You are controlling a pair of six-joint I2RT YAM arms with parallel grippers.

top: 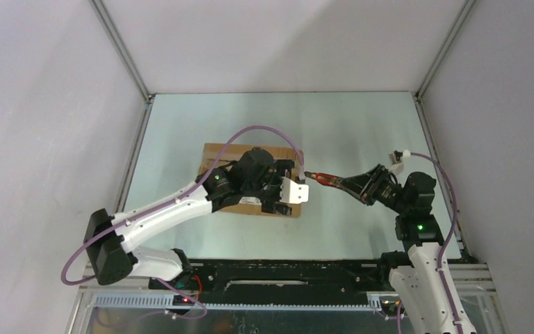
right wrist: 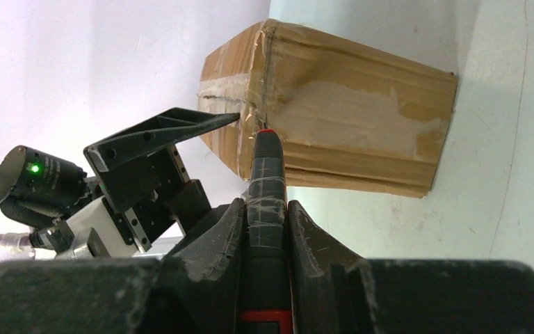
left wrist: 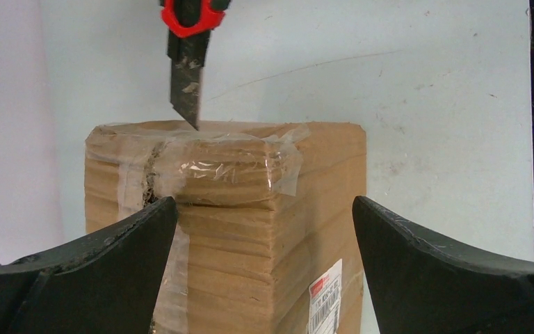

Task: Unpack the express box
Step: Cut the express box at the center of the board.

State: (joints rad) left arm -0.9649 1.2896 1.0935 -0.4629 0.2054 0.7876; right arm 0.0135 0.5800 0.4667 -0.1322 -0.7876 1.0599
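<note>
the express box [left wrist: 306,188], brown corrugated cardboard, lies flat on the pale tabletop [top: 361,132], a little left of centre, with its long side running left to right; the left arm reaches over it from the near-left and covers much of its top in the overhead view; the left claw [left wrist: 264,200] is spread wide at the box's right end, both fingers above the box, and it grips nothing; clear tape [left wrist: 236,170] wraps over the seam and the upper edge of this end, wrinkled and partly torn; a small white printed label [left wrist: 325,303] sits low on the side of the box.

the right claw [right wrist: 264,209] is pressed together on a red and black utility knife [top: 323,179], pinching its handle, which has tape wound round it; the knife points left toward the box; its blade [left wrist: 184,90] is extended, with the tip at the taped upper edge of the box end; whether the tip has entered the cardboard i cannot tell.
</note>
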